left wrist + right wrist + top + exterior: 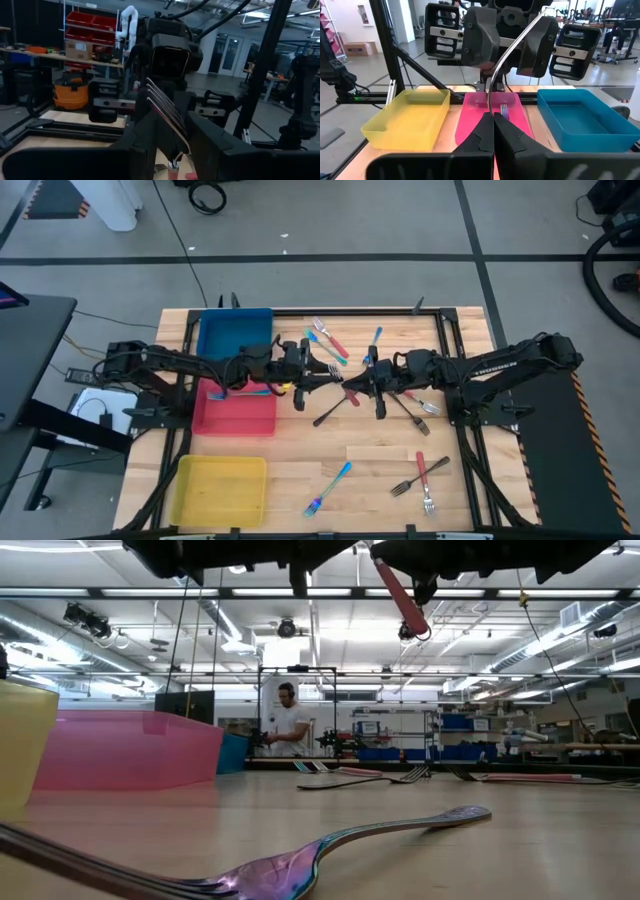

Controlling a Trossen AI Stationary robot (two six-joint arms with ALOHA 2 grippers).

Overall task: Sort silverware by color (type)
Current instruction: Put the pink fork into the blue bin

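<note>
Midair, at table centre, left gripper (300, 376) closing on and right gripper (372, 383) clamped on 1 red-handled fork (506, 42), red tray (236, 414) at 9 o'clock. Risk: mistimed release drops fork.

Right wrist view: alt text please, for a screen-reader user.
The right gripper, jaws shut, holds a curved metal utensil up toward the left arm's gripper. Behind sit a yellow tray, a pink tray and a blue tray.
</note>
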